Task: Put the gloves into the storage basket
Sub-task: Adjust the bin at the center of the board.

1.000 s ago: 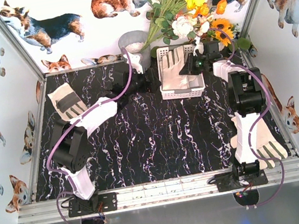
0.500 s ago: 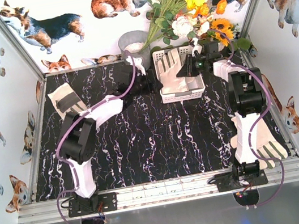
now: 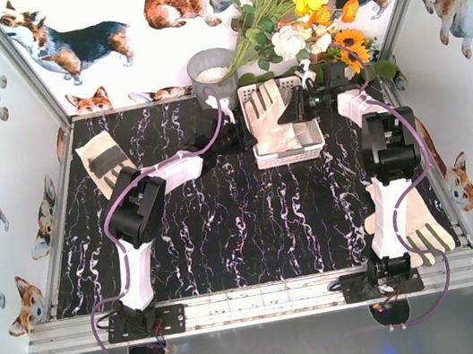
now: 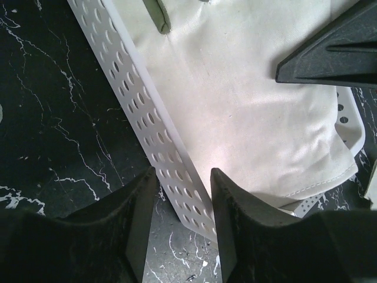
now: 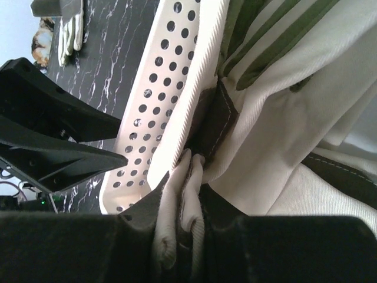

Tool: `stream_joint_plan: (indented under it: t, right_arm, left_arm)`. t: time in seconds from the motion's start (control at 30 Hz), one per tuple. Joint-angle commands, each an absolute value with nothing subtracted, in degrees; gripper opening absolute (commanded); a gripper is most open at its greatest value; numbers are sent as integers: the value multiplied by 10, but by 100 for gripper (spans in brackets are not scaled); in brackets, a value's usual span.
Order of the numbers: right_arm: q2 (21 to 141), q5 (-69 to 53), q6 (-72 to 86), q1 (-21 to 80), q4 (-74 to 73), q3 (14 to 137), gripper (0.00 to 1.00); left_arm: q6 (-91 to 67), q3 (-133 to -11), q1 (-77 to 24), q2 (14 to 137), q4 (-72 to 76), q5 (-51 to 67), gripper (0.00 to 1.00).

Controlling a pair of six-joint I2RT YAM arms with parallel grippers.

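Glove one point(image 3: 427, 231) lies nearest, at the near right edge of the desk point(image 3: 253, 220), partly hidden under the right arm. Further in on the left, glove two point(image 3: 105, 163) lies flat right beside the left arm. Past mid-desk the left gripper point(image 4: 182, 177) straddles the left wall of the storage basket point(image 3: 290, 155) close to a corner. Its jaws are set narrow either side of the slotted plastic; whether they pinch it I cannot tell. Inside, the basket gloves point(image 3: 272, 107) spill over the rim, and how many layers there are is hard to make out. The right gripper point(image 5: 184, 206) is clamped on a fold of that cream fabric, and its dark body covers the basket's right wall. Behind stand a grey bucket point(image 3: 211, 70) and flowers point(image 3: 298, 3).
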State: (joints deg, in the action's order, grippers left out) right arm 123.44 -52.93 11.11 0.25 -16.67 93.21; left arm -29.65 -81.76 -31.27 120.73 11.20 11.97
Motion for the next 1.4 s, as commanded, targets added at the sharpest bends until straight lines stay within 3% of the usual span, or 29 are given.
stream_joint_plan:
  t: [0.0, 0.93, 1.17, 1.37]
  right_arm:
    - [1233, -551, 69, 3, -221, 987, 0]
    - [1267, -402, 139, 40, -160, 938, 0]
    - [1212, -347, 110, 39, -170, 903, 31]
    - [1169, -317, 84, 43, -175, 881, 42]
  left_arm:
    - [-292, -814, -312, 1210, 136, 119, 36]
    - [-284, -816, -312, 1210, 128, 131, 37]
    - [-275, -813, -311, 1196, 119, 118, 47]
    - [-266, -813, -312, 1178, 112, 109, 53]
